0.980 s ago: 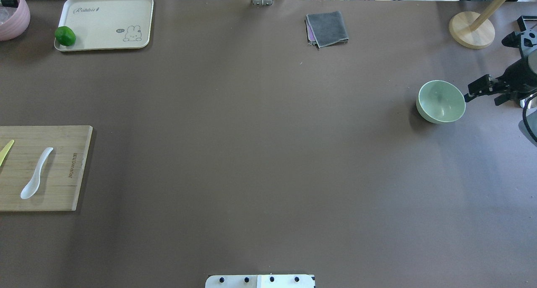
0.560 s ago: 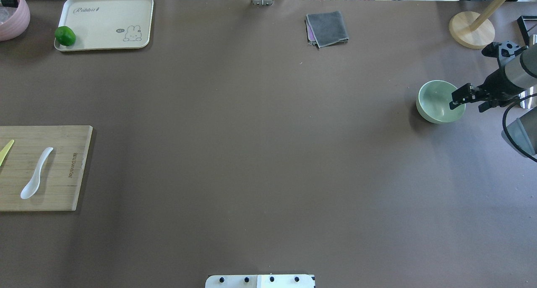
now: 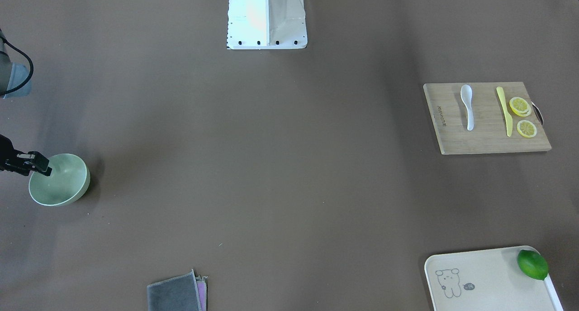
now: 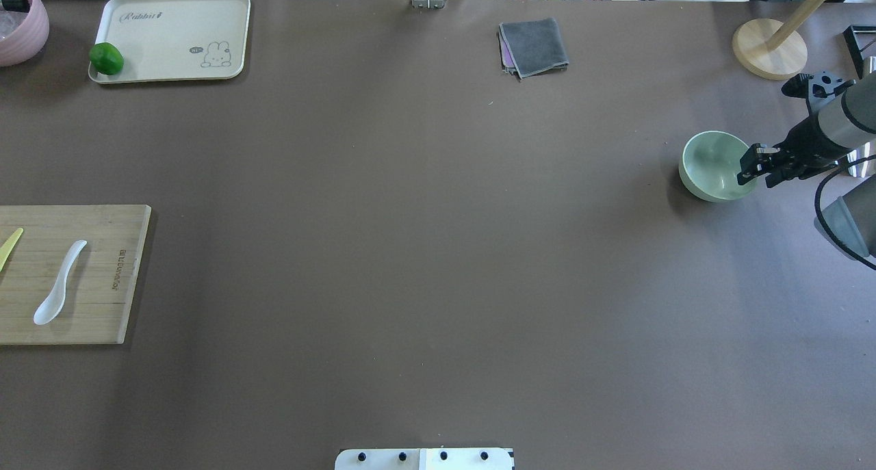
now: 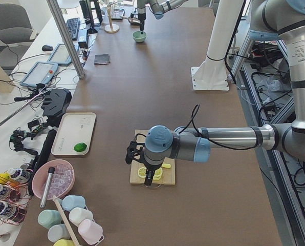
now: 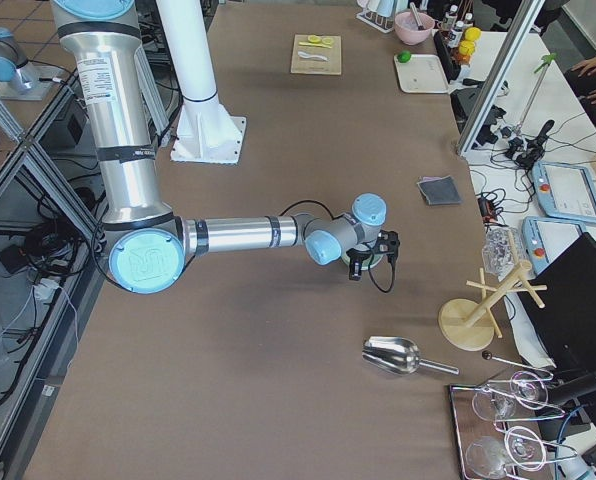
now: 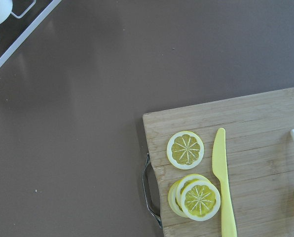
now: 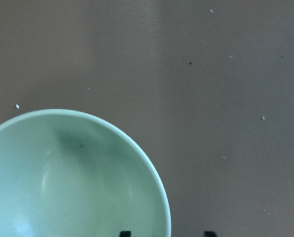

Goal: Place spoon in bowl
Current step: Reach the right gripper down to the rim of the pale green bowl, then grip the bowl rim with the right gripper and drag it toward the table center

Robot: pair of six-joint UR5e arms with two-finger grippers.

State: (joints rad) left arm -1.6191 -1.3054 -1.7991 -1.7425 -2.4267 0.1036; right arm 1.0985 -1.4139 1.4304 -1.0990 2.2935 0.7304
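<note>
One empty mint-green bowl [image 4: 712,157], right hand [image 4: 747,169] open astride its rim; spoon [image 4: 58,285] on cutting board [image 4: 102,251]; left hand [image 5: 151,177] state: can't tell.

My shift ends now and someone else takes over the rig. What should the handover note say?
Right gripper: open, fingers straddling the rim of the bowl on the robot's right; nothing gripped.
Left gripper: over the outer end of the cutting board; open or shut cannot be told.
Spoon: lying on the cutting board beside the yellow knife, far from the bowl.
Done: nothing yet.
Left: pick up the spoon and put it in the bowl.
</note>
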